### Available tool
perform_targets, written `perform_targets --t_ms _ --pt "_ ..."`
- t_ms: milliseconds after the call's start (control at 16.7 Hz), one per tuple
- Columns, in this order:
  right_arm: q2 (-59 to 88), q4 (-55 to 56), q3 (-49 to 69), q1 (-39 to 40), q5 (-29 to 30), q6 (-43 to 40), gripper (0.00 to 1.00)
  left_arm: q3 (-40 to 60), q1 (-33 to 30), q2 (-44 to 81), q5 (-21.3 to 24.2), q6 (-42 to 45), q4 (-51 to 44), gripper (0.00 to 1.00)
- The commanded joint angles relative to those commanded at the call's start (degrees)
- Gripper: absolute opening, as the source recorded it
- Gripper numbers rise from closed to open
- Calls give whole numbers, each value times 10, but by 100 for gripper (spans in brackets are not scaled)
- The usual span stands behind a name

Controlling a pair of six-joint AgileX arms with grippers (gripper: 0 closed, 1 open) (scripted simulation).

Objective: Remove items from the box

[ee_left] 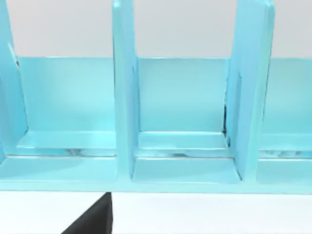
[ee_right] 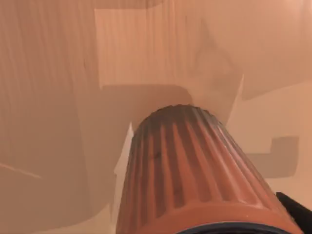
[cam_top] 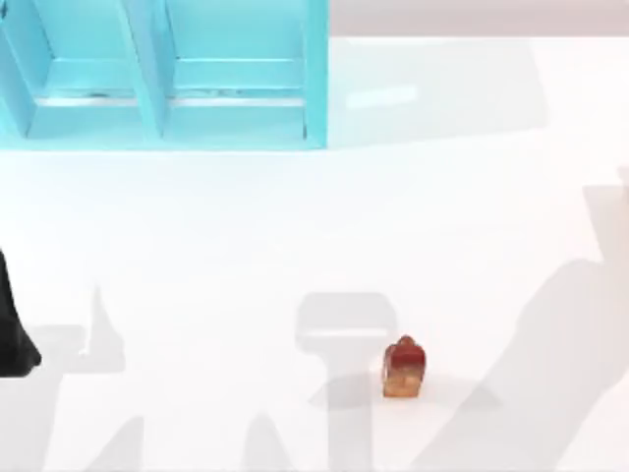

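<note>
Orange-red gable-topped carton block (cam_top: 404,368) already out, at six o'clock on white counter (cam_top: 295,226). Ribbed copper-brown cup (ee_right: 195,170) close under right wrist; finger state unclear. Best lowered upright, well apart from block.

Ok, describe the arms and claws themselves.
Left arm: plain black, tapering, at the table's left edge. A flat black wedge, likely the left claw, shows in its wrist view; a black sliver, likely the right claw, in the other.
</note>
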Motion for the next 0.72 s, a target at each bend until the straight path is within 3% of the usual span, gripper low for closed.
perform_targets --t_ms 360,720 --pt "-6 -130 145 37 9 19 0 0 0 0 0 0 0 100" --pt "-10 -264 259 -11 3 -9 0 0 0 0 0 0 0 100"
